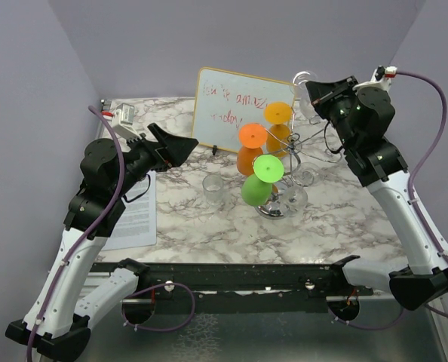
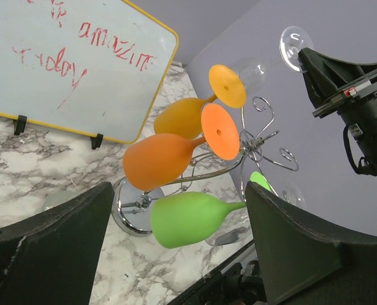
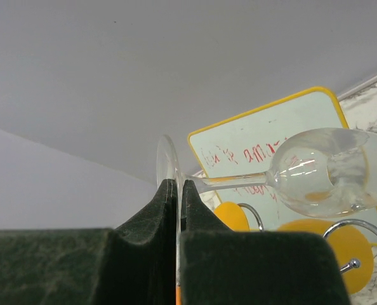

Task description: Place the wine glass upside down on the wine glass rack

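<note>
My right gripper (image 1: 313,92) is shut on the round foot of a clear wine glass (image 1: 305,78), held in the air above the rack's back right side. In the right wrist view the pads (image 3: 166,203) pinch the foot and the stem and bowl (image 3: 331,168) lie sideways to the right. The glass also shows in the left wrist view (image 2: 253,70). The silver wire rack (image 1: 305,151) stands on a shiny round base (image 2: 126,213). An orange glass (image 1: 250,151), a yellow-orange glass (image 1: 279,124) and a green glass (image 1: 259,181) hang on it. My left gripper (image 1: 191,143) is open and empty, left of the rack.
A whiteboard (image 1: 230,109) with red writing leans behind the rack. A clear tumbler (image 1: 213,190) stands on the marble table left of the rack's base. Another clear glass (image 1: 305,178) hangs on the rack's right side. A printed sheet (image 1: 137,215) lies at the left.
</note>
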